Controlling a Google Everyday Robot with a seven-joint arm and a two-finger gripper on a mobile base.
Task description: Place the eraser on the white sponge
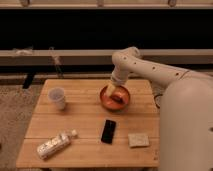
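Observation:
The eraser, a flat black block, lies on the wooden table just in front of the orange bowl. The white sponge, a beige square pad, lies to the eraser's right near the table's front edge. My gripper hangs over the bowl at the back of the table, well behind both the eraser and the sponge and touching neither.
A white paper cup stands at the table's left. A white-labelled bottle lies on its side at the front left. My white arm and body fill the right side. Dark windows and a ledge run behind the table.

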